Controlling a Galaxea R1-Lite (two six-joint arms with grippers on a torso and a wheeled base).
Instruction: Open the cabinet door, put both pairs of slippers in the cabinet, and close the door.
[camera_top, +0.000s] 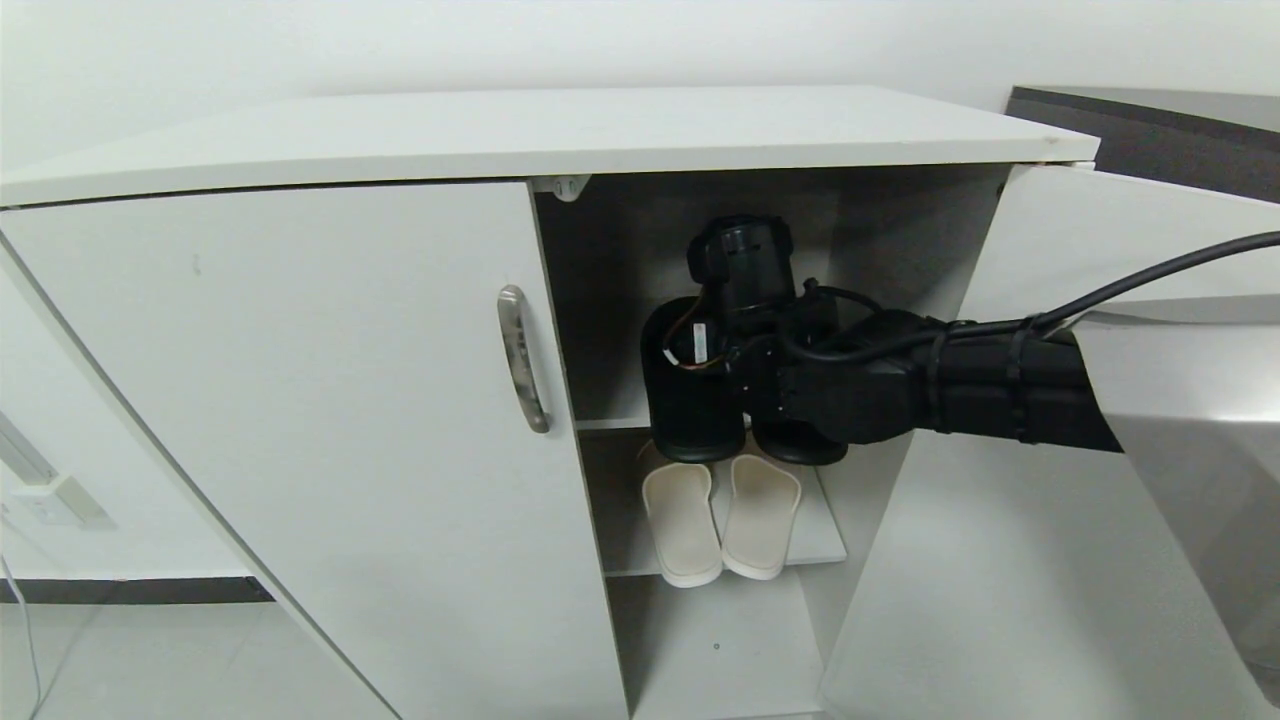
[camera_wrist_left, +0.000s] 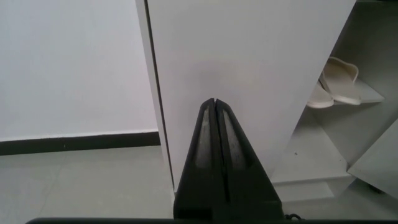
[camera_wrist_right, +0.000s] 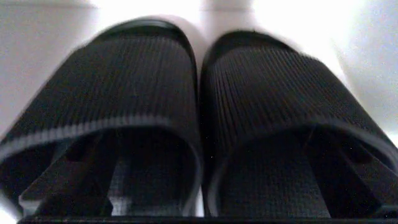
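A pair of black slippers (camera_top: 693, 415) sits toe-inward on the upper shelf of the white cabinet (camera_top: 520, 135), where my right arm reaches in. In the right wrist view the black slippers (camera_wrist_right: 143, 87) lie side by side, and my right gripper (camera_wrist_right: 202, 171) has one finger inside each, still open. A pair of white slippers (camera_top: 720, 515) lies on the shelf below, and those white slippers (camera_wrist_left: 339, 84) are also in the left wrist view. My left gripper (camera_wrist_left: 214, 106) is shut and empty, low in front of the left door.
The left door (camera_top: 300, 400) is closed, with a metal handle (camera_top: 522, 357). The right door (camera_top: 1000, 580) stands swung wide open beside my right arm. A bottom compartment (camera_top: 715, 650) lies under the white slippers. Floor and wall lie left of the cabinet.
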